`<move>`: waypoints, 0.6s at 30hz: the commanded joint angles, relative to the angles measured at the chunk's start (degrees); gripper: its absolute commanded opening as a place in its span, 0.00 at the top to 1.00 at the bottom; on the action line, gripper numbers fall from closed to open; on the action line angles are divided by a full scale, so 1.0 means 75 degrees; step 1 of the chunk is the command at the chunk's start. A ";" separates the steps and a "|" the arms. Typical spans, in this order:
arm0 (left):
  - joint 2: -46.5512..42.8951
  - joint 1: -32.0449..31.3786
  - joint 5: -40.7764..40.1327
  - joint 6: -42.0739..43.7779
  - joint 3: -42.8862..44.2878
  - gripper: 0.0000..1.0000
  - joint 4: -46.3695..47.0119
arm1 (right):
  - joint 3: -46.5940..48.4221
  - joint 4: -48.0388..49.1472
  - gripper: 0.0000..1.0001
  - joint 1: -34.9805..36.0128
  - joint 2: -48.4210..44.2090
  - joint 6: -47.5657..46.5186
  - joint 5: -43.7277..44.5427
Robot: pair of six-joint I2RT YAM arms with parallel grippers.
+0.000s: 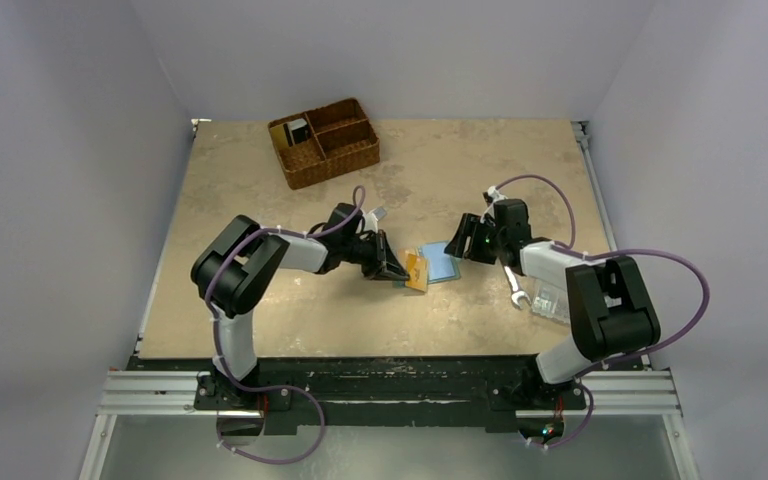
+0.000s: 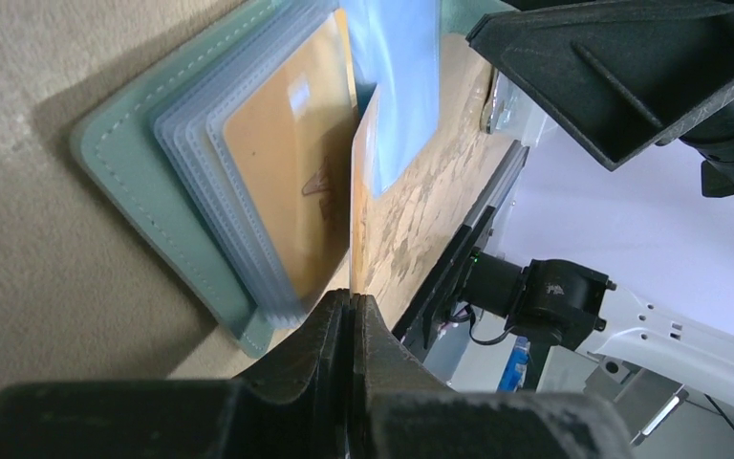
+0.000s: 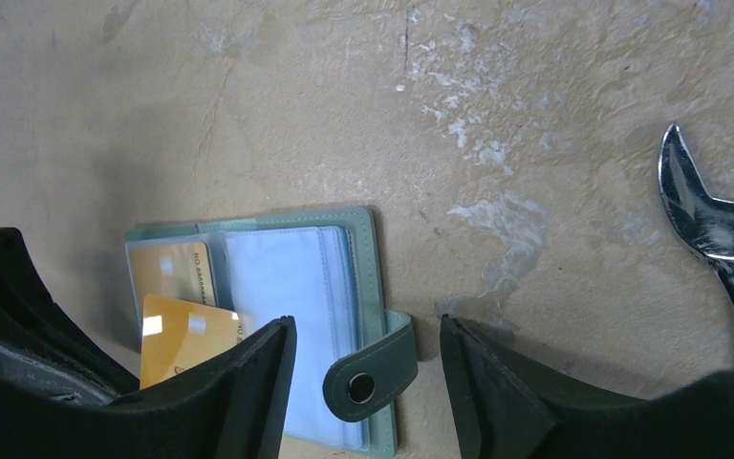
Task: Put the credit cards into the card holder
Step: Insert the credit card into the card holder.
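Note:
The card holder (image 1: 442,262) lies open on the table, teal outside with clear sleeves (image 3: 282,287). One yellowish credit card (image 3: 172,271) sits inside a left sleeve. My left gripper (image 2: 352,298) is shut on another yellowish credit card (image 2: 361,182), held on edge at the holder's left page (image 2: 153,182); from above it shows at the holder's left side (image 1: 417,270). My right gripper (image 3: 368,330) hovers open above the holder's right edge. Its dark green snap strap (image 3: 371,371) lies between the fingers, untouched.
A silver wrench (image 3: 726,249) lies on the table right of the holder, next to a clear plastic box (image 1: 550,300). A brown wicker basket (image 1: 325,140) with small items stands at the back left.

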 commanded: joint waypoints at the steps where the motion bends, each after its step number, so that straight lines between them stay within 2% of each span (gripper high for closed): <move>1: 0.0185 0.0028 0.0074 -0.0077 0.0098 1.00 0.0683 | 0.0175 -0.0258 0.35 0.0124 0.0215 -0.0180 -0.0024; 15: 0.0612 0.0052 -0.0378 -0.0181 0.0192 1.00 0.1399 | 0.0293 -0.0335 0.37 0.0274 0.0401 -0.0229 -0.0158; 18: 0.0652 0.0051 -0.0592 -0.0344 0.0221 1.00 0.1531 | 0.0321 -0.0354 0.41 0.0302 0.0455 -0.0229 -0.0201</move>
